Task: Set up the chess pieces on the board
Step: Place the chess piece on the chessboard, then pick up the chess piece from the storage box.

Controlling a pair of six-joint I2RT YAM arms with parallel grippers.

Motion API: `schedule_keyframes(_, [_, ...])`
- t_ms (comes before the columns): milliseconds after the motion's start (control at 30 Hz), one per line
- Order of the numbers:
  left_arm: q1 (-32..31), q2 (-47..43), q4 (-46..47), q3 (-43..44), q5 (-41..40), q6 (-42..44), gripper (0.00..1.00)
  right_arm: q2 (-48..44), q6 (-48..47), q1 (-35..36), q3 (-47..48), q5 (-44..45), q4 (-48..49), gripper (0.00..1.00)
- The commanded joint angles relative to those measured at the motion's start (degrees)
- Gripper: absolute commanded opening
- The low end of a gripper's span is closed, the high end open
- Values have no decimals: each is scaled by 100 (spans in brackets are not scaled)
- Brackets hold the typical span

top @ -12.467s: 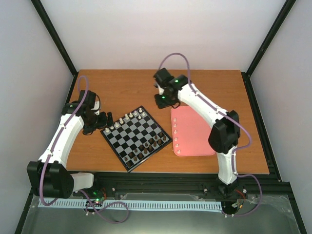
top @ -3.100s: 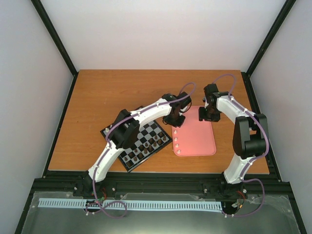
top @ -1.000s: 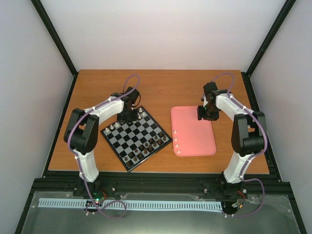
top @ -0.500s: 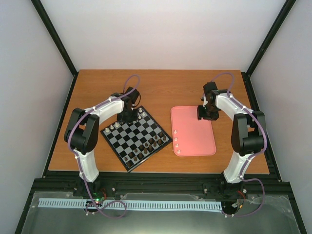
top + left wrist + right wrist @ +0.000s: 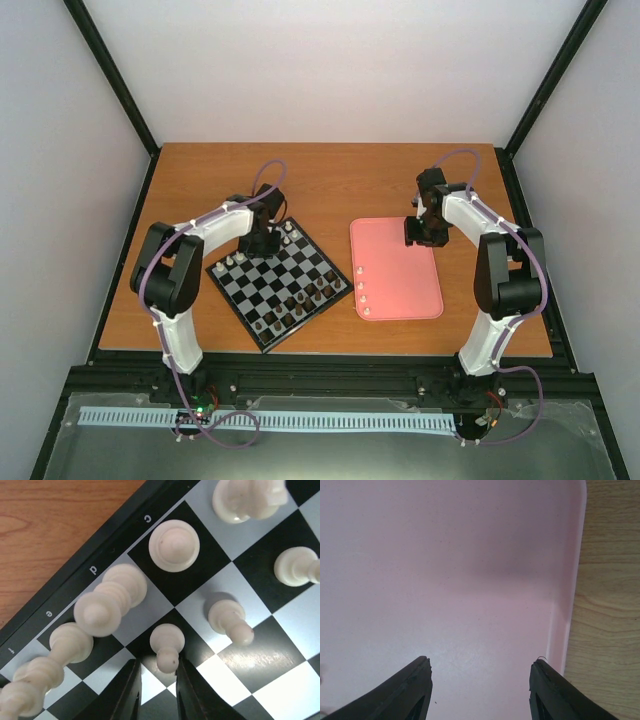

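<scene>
While left hand (image 5: 157, 669) straddles pawn (image 5: 167, 642), barely spread | right hand (image 5: 480, 672) spread near tray rim (image 5: 570, 580)

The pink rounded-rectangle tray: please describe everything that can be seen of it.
The pink rounded-rectangle tray looks like smooth matte plastic, with a low raised rim. It lies flat on the brown wooden table, right of the black-and-silver chessboard and practically touching it. A short row of small cream-white chess pieces stands along its left edge. The open right gripper hovers over its far right part.
</scene>
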Motion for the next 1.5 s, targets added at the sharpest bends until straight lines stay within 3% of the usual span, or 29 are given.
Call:
schedule_keyframes(0, [57, -333, -86, -2, 56, 15, 25, -7, -18, -45, -13, -58, 25, 54])
schedule_keyframes(233, [-33, -1008, -455, 40, 435, -28, 39, -35, -27, -45, 34, -41, -6, 54])
schedule_keyframes(400, [-565, -1436, -906, 514, 514, -37, 49, -14, 8, -45, 111, -6, -18, 54])
schedule_keyframes(667, [-1899, -607, -926, 1707, 1122, 261, 72, 77, 120, -45, 201, -73, -27, 55])
schedule_keyframes(867, [-2546, 444, -687, 2323, 1471, 591, 71, 87, 114, -45, 210, -43, -28, 56])
schedule_keyframes(1200, [-2708, 1773, -650, 3412, 1410, 592, 64, 0, 73, -45, 184, -29, -27, 56])
schedule_keyframes(1467, [-2710, 2080, -502, 3344, 1281, 605, 46, -36, 27, -45, 155, 7, -34, 56])
